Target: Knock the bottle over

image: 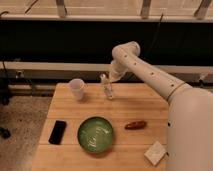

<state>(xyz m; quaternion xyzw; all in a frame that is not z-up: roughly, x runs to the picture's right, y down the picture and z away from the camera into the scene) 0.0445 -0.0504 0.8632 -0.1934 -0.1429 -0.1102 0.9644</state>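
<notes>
The bottle is small, slim and clear, and it stands at the back middle of the wooden table. It seems to lean a little, with its top to the left. My gripper is at the end of the white arm that reaches in from the right. It is right beside the bottle's top, on its right side, touching it or nearly so. The white translucent cup stands upright to the left of the bottle, apart from it.
A green bowl sits at the front middle. A black phone lies to its left. A reddish-brown item lies to its right, and a white packet is at the front right corner. A dark wall and rails run behind the table.
</notes>
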